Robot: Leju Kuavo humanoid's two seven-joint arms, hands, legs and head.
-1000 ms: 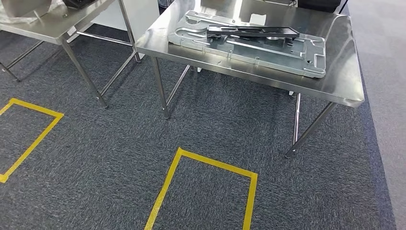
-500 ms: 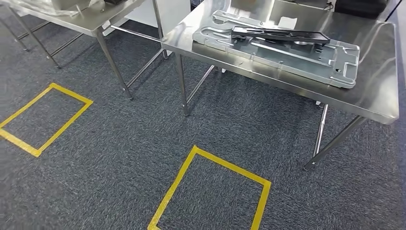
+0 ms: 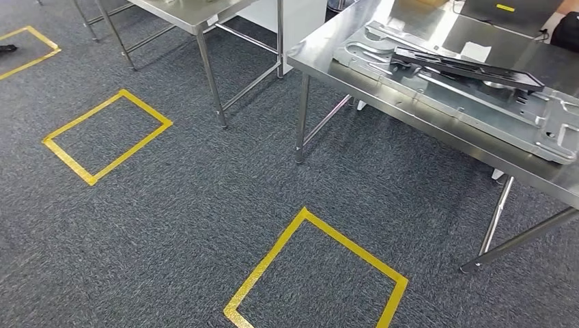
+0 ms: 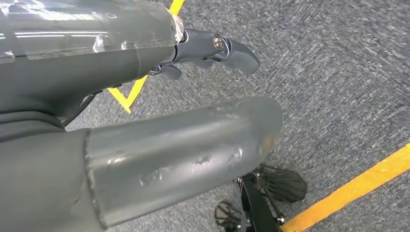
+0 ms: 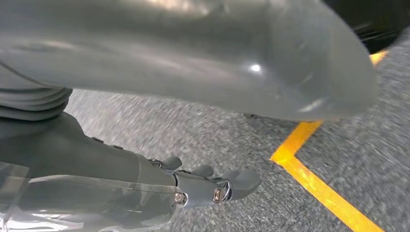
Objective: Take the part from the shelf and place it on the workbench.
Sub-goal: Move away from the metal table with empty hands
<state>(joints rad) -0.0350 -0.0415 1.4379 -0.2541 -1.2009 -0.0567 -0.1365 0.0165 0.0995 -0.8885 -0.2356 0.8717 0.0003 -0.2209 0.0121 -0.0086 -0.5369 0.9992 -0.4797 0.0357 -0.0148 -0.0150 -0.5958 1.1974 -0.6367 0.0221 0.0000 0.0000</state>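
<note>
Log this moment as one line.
part: black part on plate, bench | left robot hand: empty, over carpet | right robot hand: empty, over carpet | phase: between stations

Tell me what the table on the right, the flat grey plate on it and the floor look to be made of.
Table: likely stainless steel, brushed; it mirrors the lights.
Grey plate: apparently stamped sheet metal, matte, with pressed ribs and cut-outs.
Floor: dark speckled carpet, with a woven texture.
</note>
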